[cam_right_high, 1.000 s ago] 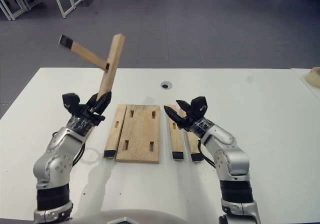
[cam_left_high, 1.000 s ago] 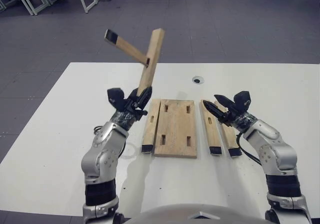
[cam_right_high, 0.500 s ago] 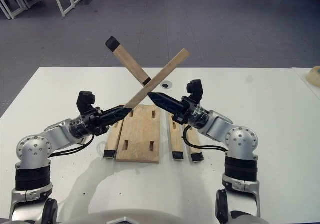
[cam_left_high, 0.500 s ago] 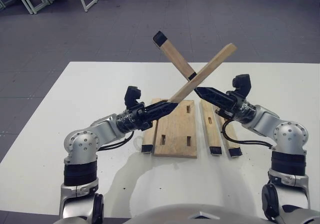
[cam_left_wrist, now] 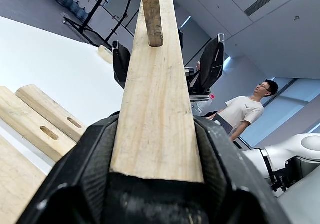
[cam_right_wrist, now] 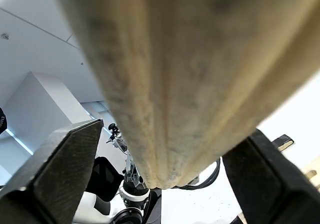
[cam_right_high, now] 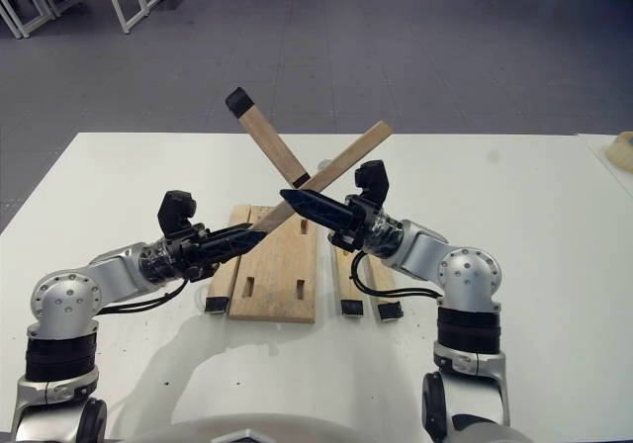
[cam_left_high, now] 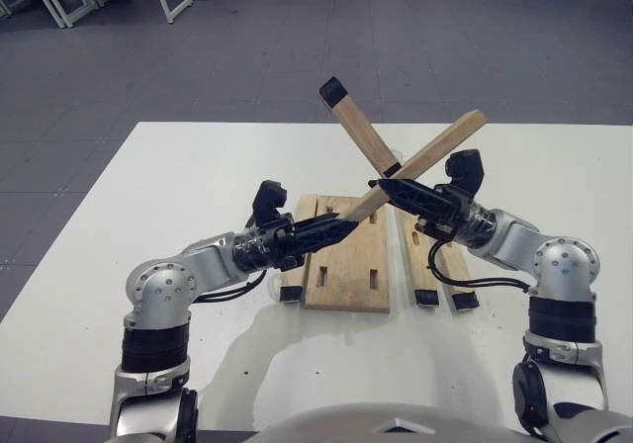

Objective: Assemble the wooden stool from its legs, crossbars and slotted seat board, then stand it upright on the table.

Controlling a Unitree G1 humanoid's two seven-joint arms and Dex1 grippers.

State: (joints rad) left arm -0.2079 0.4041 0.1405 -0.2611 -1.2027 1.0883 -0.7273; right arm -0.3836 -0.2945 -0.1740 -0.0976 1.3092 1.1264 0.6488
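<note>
Seating the joint squarely calls for a steady hold: the left end effector (cam_left_high: 341,227) clamps the lower end of the slotted bar (cam_left_high: 440,144), raised above the seat board (cam_left_high: 346,270) on the tabletop (cam_left_high: 148,186). The black-tipped bar (cam_left_high: 354,125) is plugged through it. The right end effector (cam_left_high: 382,183) sits at that joint; I cannot tell whether it is gripping. The board's slots look unfilled.

- The left gripper (cam_right_high: 259,230) clamps a long bar (cam_right_high: 341,163) that slants up to the right.
- A black-tipped bar (cam_right_high: 268,138) crosses it.
- The right gripper (cam_right_high: 286,196) points just beside that crossing, above the seat board (cam_right_high: 275,265).
</note>
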